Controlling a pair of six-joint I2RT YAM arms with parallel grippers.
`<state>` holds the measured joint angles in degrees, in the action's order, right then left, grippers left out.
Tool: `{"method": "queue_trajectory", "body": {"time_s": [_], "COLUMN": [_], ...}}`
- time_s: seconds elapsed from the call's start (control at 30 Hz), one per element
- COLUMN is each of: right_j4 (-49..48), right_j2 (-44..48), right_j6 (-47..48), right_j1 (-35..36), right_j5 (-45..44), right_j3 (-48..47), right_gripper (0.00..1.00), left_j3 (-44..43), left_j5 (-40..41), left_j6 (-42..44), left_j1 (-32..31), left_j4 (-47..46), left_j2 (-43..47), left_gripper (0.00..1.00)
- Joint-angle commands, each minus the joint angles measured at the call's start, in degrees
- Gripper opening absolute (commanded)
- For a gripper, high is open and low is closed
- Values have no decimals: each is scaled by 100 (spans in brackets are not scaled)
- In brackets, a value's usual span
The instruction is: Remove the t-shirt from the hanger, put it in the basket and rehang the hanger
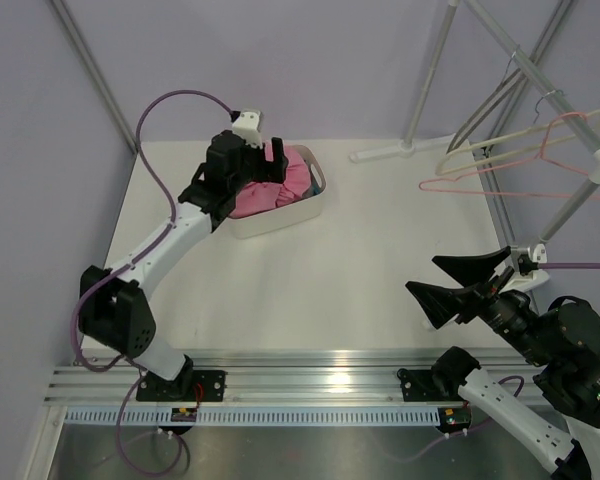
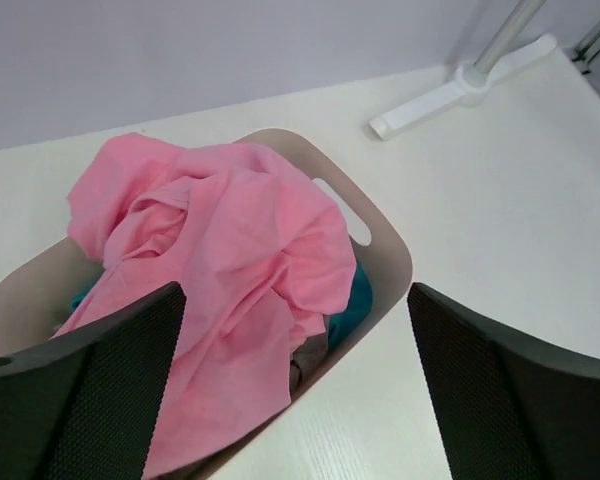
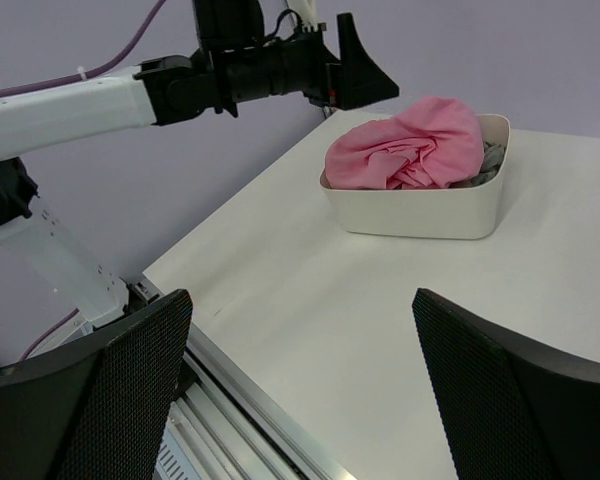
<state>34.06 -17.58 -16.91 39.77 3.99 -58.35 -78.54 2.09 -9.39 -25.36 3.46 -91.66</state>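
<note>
T-shirt [image 2: 230, 260] lies bunched directly below the left pincer [image 2: 295, 290], whose jaws stand wide apart with nothing between them. It is heaped in the white tub [image 2: 385, 245] over a teal garment [image 2: 358, 295], at the far left of the table [image 1: 360, 270]. The right pincer [image 3: 302, 295] hangs near the front right edge, well apart, also spread and empty. The dark hanger [image 1: 475, 115] appears to hang bare on the rack at far right. I judge the removal done; next, the left arm need only lift clear without snagging fabric.
</note>
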Motion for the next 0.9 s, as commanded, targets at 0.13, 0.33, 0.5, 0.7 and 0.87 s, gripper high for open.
{"method": "queue_trajectory", "body": {"time_s": [0.13, 0.33, 0.5, 0.7, 0.87], "right_j4": [-190, -251, -277, -295, -304], "right_j2": [-26, -35, -122, -140, -166], "right_j6": [12, -23, -32, -41, -32], "right_j1": [49, 49, 40, 49, 49], "right_j5": [32, 84, 111, 137, 93], "right_j3": [43, 43, 34, 43, 43], "right_gripper": [99, 99, 100, 100, 100], "left_j3": [1147, 1728, 1484, 534, 655], "left_j5": [905, 1531, 1331, 558, 511], "left_j6": [-273, -406, -319, -248, -204], "left_j1": [128, 339, 348, 348, 348], "left_j4": [-320, -828, -883, -382, -513], "left_j2": [825, 623, -104, -1284, -969], "left_gripper": [8, 0, 0, 0, 0]}}
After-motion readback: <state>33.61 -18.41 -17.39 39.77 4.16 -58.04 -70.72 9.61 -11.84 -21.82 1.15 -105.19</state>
